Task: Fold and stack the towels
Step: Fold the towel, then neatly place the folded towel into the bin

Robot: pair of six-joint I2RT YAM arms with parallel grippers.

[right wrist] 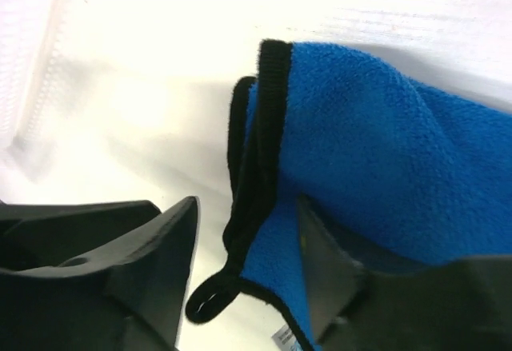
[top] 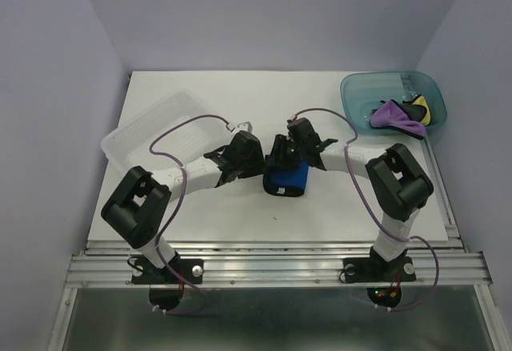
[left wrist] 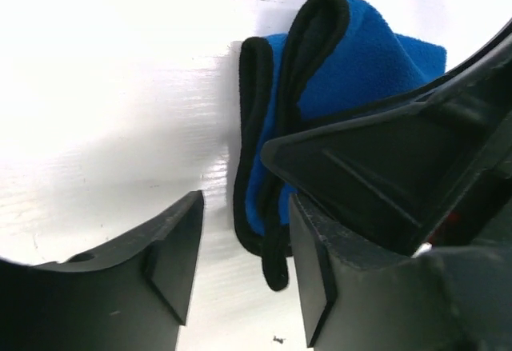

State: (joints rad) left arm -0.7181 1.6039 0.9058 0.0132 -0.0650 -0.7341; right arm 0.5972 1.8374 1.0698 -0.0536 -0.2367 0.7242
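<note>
Blue towel (top: 286, 180) lies folded on the worktop (top: 336, 211). Left claw (left wrist: 244, 267) and right claw (right wrist: 248, 267) both gape wide, straddling its edge.

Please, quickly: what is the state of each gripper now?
Left gripper: open, blue towel edge in the gap, not clamped.
Right gripper: open, same towel's edge in its gap, not clamped.

blue towel (right wrist: 384, 151), spread tool (right wrist: 248, 211) seemingly straddling edge
</note>
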